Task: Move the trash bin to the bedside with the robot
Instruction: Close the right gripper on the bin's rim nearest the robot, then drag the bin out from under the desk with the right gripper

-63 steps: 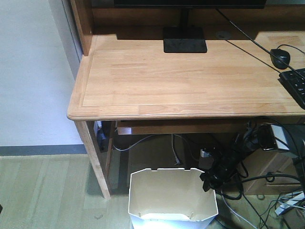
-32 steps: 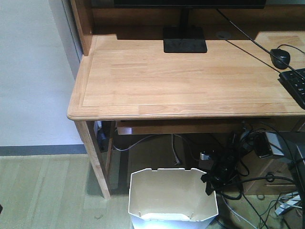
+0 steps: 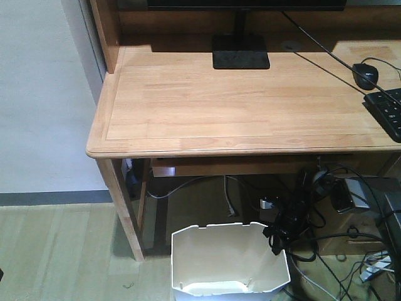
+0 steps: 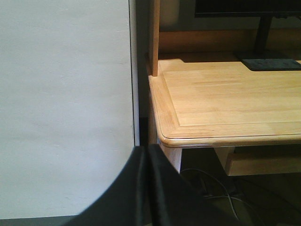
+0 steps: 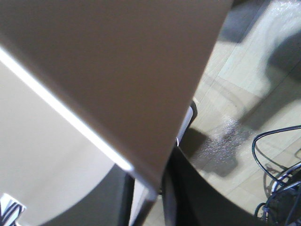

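Clamping the trash bin [image 3: 229,263] rim, right gripper [image 5: 149,190] hung below desk [image 3: 238,106] edge; left gripper [image 4: 146,188] clenched; open floor [image 3: 56,251] leftward.

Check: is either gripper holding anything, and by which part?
Right gripper pinches the trash bin by its upper wall at the rim. Left gripper is shut, holding nothing.

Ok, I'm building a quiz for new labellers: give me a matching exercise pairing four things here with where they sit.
Things: 1 trash bin; 2 monitor base; 3 mouse; 4 keyboard.
Places: A middle back of the desk; B floor by the desk's front; C desk's right edge, partly out of frame; D just behind the keyboard.
Pairs: 1-B; 2-A; 3-D; 4-C.
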Motion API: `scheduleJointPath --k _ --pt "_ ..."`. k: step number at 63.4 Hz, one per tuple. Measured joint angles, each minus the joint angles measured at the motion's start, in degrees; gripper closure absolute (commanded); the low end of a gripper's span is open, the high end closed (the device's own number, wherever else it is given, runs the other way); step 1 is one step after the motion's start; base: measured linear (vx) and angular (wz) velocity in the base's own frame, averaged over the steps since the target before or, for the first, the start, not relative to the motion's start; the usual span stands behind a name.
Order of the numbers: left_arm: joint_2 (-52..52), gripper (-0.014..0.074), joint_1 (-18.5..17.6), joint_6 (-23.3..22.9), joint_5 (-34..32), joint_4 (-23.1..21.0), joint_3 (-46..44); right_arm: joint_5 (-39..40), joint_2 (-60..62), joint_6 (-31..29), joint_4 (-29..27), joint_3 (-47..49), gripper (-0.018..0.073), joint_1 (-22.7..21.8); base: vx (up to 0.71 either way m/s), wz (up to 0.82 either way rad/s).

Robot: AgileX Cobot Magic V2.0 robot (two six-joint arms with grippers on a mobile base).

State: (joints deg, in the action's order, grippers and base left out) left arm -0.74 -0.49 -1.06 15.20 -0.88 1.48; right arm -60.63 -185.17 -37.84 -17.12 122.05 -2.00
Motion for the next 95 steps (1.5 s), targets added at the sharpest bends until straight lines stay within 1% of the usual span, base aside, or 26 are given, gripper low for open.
scheduleJointPath --k 30,50,57,89,95 --pt "0.0 0.0602 0.0 0.0 0.0 0.0 0.0 0.32 -0.02 0.44 -1.53 0.06 0.0563 -0.54 0.0 0.0" --pt "0.0 0.0602 0.0 0.0 0.0 0.0 0.0 0.57 -0.15 2.36 -4.12 0.39 0.0563 -6.29 0.0 0.0" --pt "0.0 0.0602 0.0 0.0 0.0 0.0 0.0 1.3 0.21 2.93 -4.0 0.46 0.0563 -7.35 0.0 -0.01" --pt "0.0 0.0602 0.0 0.0 0.0 0.0 0.0 1.72 1.26 3.49 -3.43 1.06 0.0563 -6.46 0.0 -0.04" --pt "0.0 0.0602 0.0 0.0 0.0 0.0 0.0 3.36 2.74 3.21 -3.5 -1.08 0.0563 -6.39 0.0 -0.05"
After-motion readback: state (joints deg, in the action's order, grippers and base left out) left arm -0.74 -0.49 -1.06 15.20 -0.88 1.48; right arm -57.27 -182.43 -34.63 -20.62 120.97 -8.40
